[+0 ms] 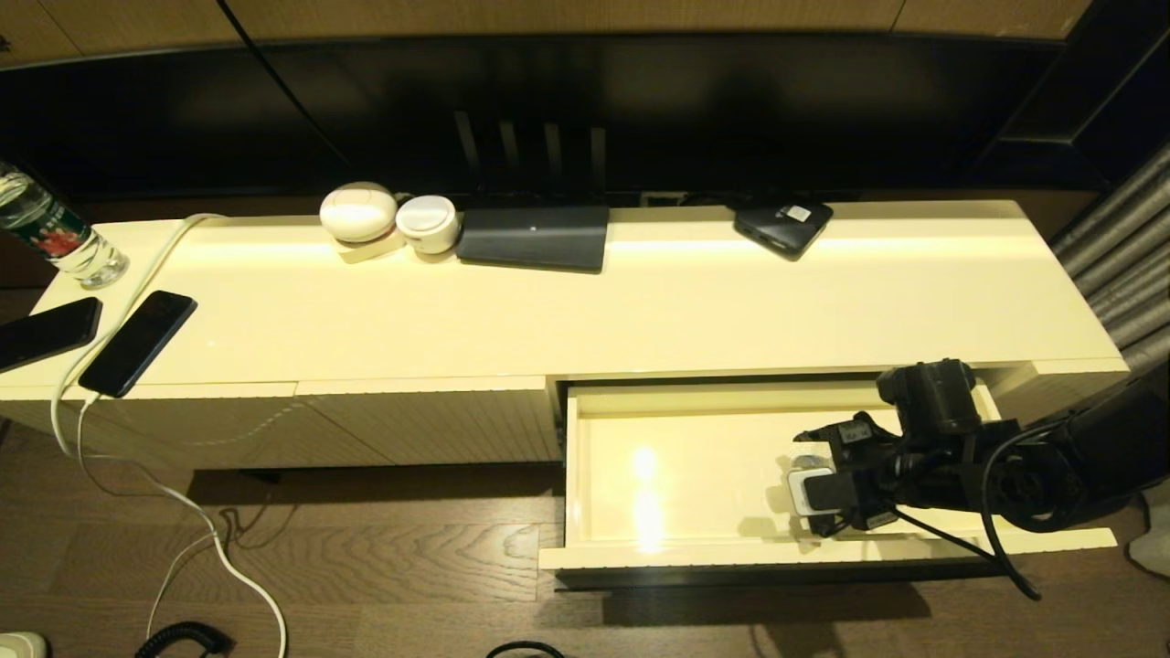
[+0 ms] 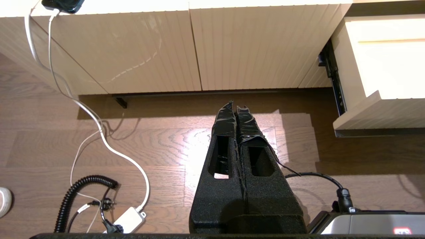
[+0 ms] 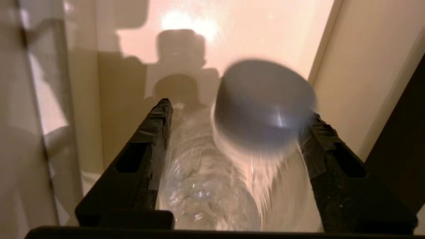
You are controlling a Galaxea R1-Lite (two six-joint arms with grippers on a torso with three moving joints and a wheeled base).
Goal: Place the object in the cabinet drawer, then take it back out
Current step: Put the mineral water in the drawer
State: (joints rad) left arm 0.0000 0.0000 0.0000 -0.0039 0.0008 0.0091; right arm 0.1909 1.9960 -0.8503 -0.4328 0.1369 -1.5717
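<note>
The small clear bottle (image 1: 806, 487) with its grey cap (image 3: 262, 99) stands inside the open cabinet drawer (image 1: 676, 457), near the drawer's middle. My right gripper (image 1: 818, 482) reaches into the drawer with a finger on each side of the bottle (image 3: 206, 186). The fingers (image 3: 156, 132) are spread wide and sharp, while the bottle is smeared and leans toward one finger, so it looks loose between them. My left gripper (image 2: 235, 104) hangs shut and empty over the wooden floor, in front of the closed cream panels.
On the cabinet top are a labelled bottle (image 1: 55, 233), two phones (image 1: 137, 343) with a white cable, two white round items (image 1: 358, 210), a dark flat device (image 1: 535, 236) and a black box (image 1: 783, 226). Cables lie on the floor (image 2: 99, 132).
</note>
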